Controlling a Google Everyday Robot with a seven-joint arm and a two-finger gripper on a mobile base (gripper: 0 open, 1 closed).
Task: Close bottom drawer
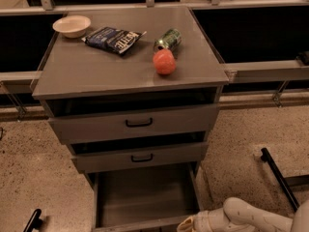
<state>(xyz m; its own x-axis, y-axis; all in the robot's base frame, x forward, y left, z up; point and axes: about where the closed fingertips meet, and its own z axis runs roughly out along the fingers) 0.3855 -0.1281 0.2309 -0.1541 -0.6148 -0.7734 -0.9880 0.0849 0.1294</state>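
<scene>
The bottom drawer (145, 197) of the grey cabinet is pulled far out, its plain grey interior showing; its front runs along the frame's lower edge and its handle is out of view. The middle drawer (140, 157) and top drawer (137, 123), each with a black bar handle, stand slightly open above it. My white arm reaches in from the lower right. My gripper (186, 224) is at the right end of the bottom drawer's front edge, mostly cut off by the frame's bottom.
On the cabinet top (87, 71) lie a white bowl (71, 25), a dark chip bag (114, 39), a green can (167, 39) and a red apple (164, 62). A black bar (280, 178) stands on the speckled floor at right. Another black piece (33, 220) is at lower left.
</scene>
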